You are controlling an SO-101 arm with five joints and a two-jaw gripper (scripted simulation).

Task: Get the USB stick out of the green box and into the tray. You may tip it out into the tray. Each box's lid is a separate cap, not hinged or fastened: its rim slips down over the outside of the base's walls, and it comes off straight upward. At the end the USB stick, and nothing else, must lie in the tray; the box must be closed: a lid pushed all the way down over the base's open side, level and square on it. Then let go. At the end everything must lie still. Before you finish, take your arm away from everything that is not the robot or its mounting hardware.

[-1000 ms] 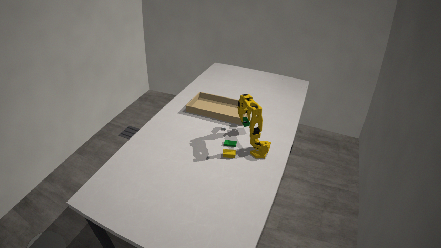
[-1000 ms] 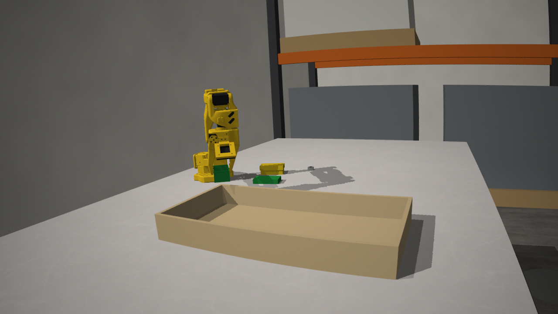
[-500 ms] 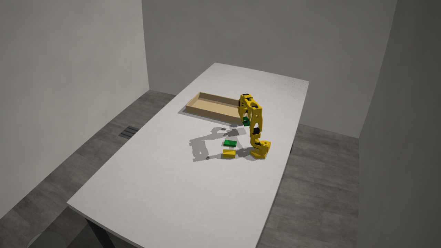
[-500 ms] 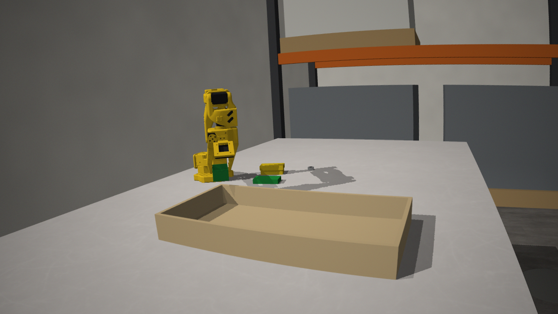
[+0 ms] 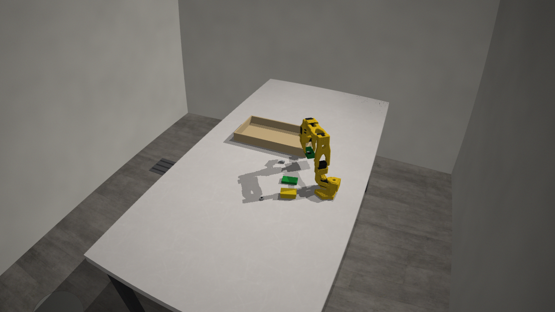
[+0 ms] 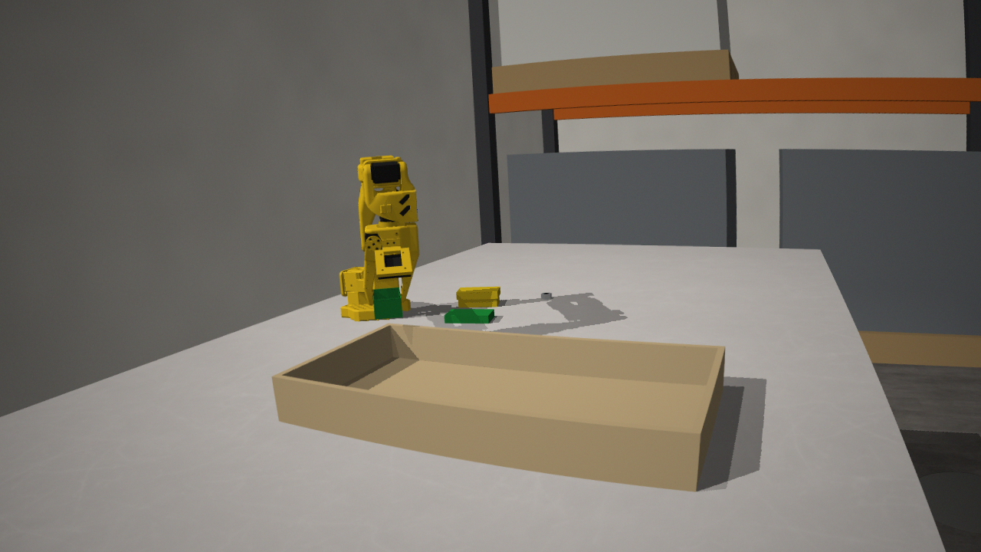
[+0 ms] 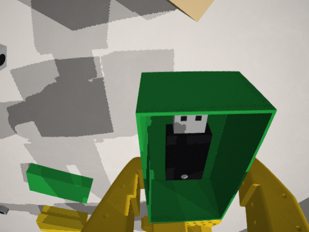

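Observation:
My gripper (image 5: 308, 148) (image 7: 195, 167) is shut on the green box's base (image 5: 310, 155) (image 6: 388, 305) (image 7: 193, 91), gripping its two long sides. The base hangs above the table, just short of the tray's near right corner in the top view. Its open side shows in the wrist view. The black USB stick (image 7: 187, 154), with its silver plug, lies inside. The green lid (image 5: 289, 180) (image 6: 469, 316) (image 7: 58, 187) lies on the table, closed face up, apart from the base. The tan tray (image 5: 267, 143) (image 6: 480, 432) (image 7: 197, 11) holds nothing that I can see.
A closed yellow box (image 5: 288, 193) (image 6: 478, 297) (image 7: 64, 219) sits beside the green lid. A small grey ring-like piece (image 5: 261, 198) (image 6: 546, 295) (image 7: 3, 210) lies beyond it. Another small grey piece (image 5: 281, 162) (image 7: 2, 58) with a dark hole lies between lid and tray.

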